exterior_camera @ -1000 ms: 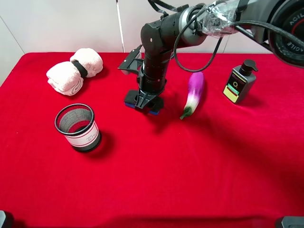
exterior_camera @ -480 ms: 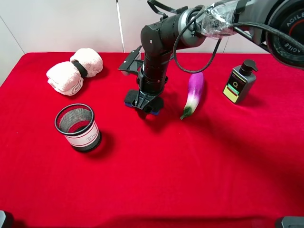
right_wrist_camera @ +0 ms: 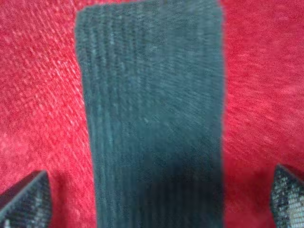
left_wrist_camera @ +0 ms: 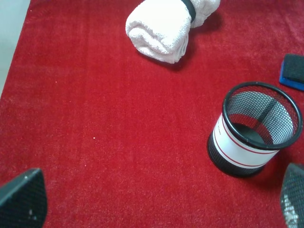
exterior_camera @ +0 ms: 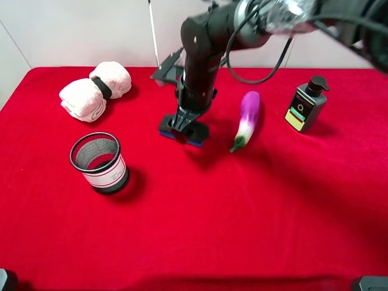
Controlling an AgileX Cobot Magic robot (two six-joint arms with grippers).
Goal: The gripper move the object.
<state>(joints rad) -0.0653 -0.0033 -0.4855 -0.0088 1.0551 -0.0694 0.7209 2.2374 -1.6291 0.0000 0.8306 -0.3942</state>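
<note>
Hovering right gripper (exterior_camera: 184, 123) over object (exterior_camera: 183, 133) | jaws apart, straddling it | object flat on red cloth (exterior_camera: 242, 206)

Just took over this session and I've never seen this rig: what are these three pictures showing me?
The high camera looks down on a red table. One black robot arm's pincer hangs over the blue-based felt pad.

The right wrist camera looks straight down: the pad lies between wide-open fingertips, not gripped.

The left wrist camera shows the other pincer, open, holding nothing, near a mesh cup and rolled towels.

Also on the table: an eggplant and a pump bottle.
</note>
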